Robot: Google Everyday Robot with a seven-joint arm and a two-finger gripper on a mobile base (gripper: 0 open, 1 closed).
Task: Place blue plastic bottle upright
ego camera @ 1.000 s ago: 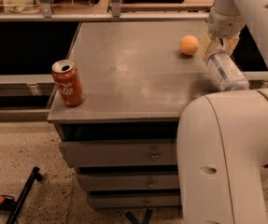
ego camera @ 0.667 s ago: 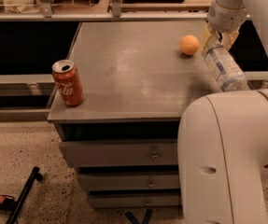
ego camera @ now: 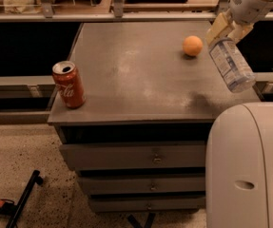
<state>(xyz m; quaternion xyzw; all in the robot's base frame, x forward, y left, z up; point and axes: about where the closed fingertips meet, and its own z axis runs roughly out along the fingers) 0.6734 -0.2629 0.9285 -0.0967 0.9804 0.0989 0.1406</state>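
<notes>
Red can (ego camera: 68, 84) is seen upright at the near-left corner of the bench (ego camera: 126, 75). Blue plastic bottle (ego camera: 231, 65) is held tilted over the right edge, apparently raised off the surface, with its lower end toward the near-right corner. Its upper end is clamped between the closed jaws. Orange ball (ego camera: 192, 45) is located near the far-right corner. Gripper (ego camera: 227, 34) is positioned just right of the ball, above the right edge.

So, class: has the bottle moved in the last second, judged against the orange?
Yes. The tool holding the bottle has risen: its gripped end was level with the orange, now sits higher in the picture. The orange stayed put.
</notes>
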